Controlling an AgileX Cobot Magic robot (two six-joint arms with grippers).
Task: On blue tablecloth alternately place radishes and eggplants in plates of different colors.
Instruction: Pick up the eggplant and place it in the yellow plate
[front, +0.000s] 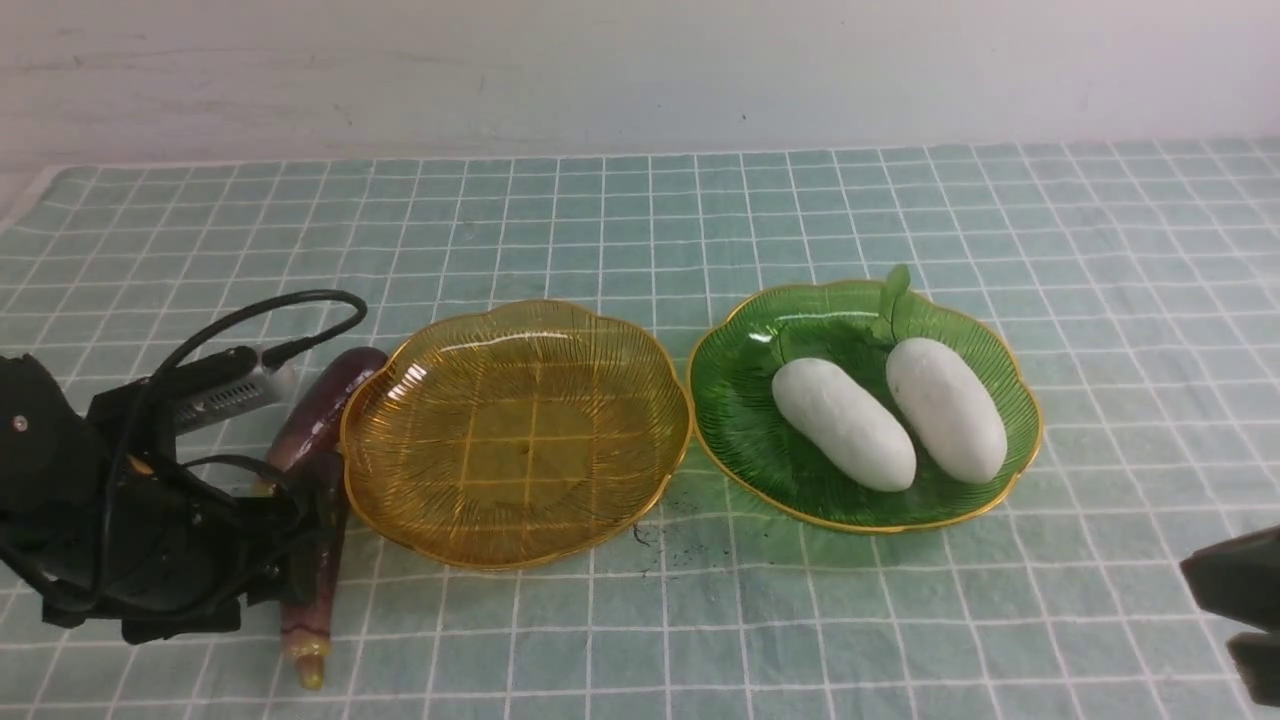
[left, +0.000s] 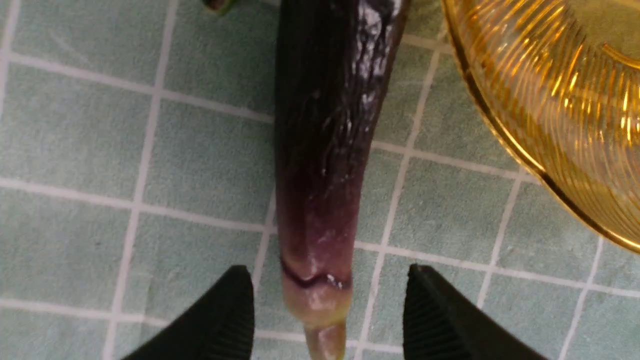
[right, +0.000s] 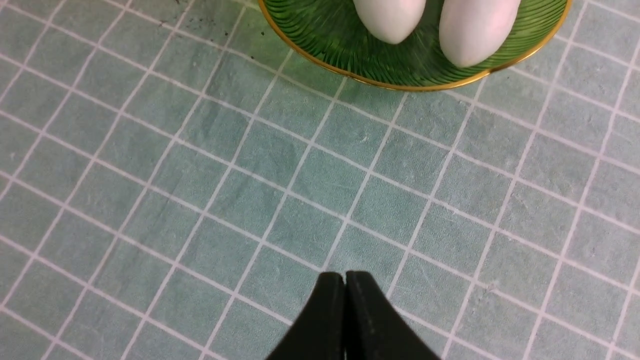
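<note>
Now left hand (left: 327, 270) stands wide astride an eggplant (left: 325, 150), untouching; right hand (right: 345, 275) closed, empty.

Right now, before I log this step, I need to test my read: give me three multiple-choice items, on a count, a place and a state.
1. How many eggplants lie in the amber plate? A none; B one; C two.
2. The radishes lie: A beside the eggplants; B in the green plate; C in the amber plate.
3. The right gripper is: A shut and empty; B wide open; C holding a radish.
Key: 1 A, both eggplants lie on the tablecloth beside it; 2 B, both sit side by side in it; 3 A, its jaws meet with nothing between.
</note>
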